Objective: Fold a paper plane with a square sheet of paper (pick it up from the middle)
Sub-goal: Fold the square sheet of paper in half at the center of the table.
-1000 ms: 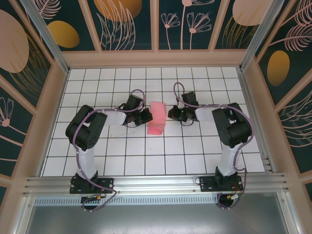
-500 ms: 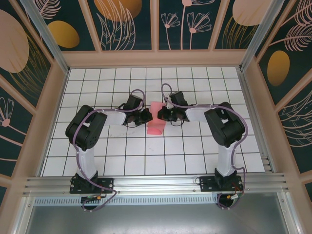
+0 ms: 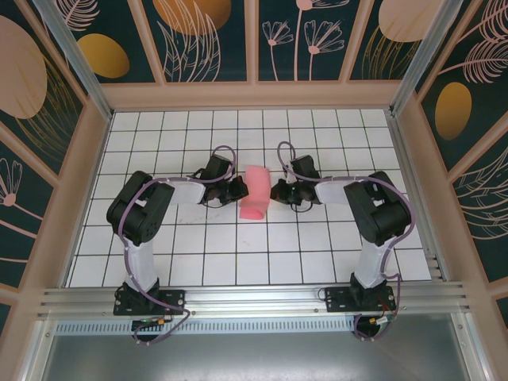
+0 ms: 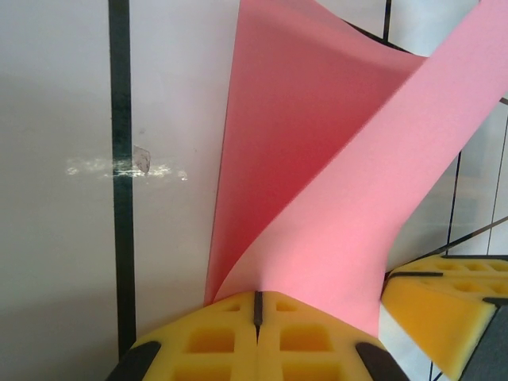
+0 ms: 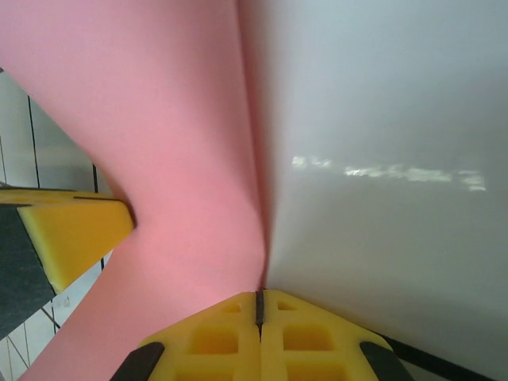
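Right gripper (image 3: 275,190) eases back rightward; only my left gripper (image 3: 241,189) clamps square sheet of paper (image 3: 255,194), bowed between them, long axis fore-aft.

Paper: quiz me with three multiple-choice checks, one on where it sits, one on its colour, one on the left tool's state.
1. Where is the paper?
A. between the left tool and the right tool
B. at the far left corner
C. beside the right arm's base

2. What colour is it?
A. blue
B. white
C. pink

3. The left tool is:
A. wide open
B. shut on the paper
C. shut, clear of the paper

Answers:
1 A: the top view shows it with a tool at each side.
2 C: it is pink in the top and wrist views.
3 B: the left wrist view shows the yellow pads pressed together, with the paper rising from their seam.
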You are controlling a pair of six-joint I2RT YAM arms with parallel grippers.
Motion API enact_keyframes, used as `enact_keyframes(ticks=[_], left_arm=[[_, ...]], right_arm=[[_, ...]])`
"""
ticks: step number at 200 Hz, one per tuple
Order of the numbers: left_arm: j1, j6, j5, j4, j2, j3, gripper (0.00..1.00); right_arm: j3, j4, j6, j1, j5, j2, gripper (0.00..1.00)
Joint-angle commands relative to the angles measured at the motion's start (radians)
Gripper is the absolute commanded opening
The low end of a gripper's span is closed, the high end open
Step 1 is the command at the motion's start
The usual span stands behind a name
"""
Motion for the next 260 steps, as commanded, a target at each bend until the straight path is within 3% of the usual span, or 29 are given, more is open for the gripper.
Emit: enact_keyframes(ticks=[1, 86, 163, 218, 260], left_arm=[[0.009, 0.017, -0.173, -0.228, 0.102, -0.067, 0.01], [0.009, 0.020, -0.163, -0.234, 0.101, -0.063, 0.01], [0.009, 0.048, -0.157, -0.248, 0.110, -0.068, 0.00], [0.009, 0.052, -0.154, -0.248, 0.110, -0.068, 0.00], [0.009, 0.053, -0.157, -0.248, 0.110, -0.067, 0.00]], right_arm=[[0.038, -0.004, 0.006, 0.005, 0.004, -0.056, 0.00], [0.242, 0.049, 0.014, 0.037, -0.047, 0.156, 0.00], [0.257, 0.074, -0.015, -0.068, -0.019, 0.239, 0.00], [0.337, 0.034, -0.009, -0.104, 0.039, 0.233, 0.00], [0.344, 0.042, -0.012, -0.070, -0.017, 0.190, 0.00]])
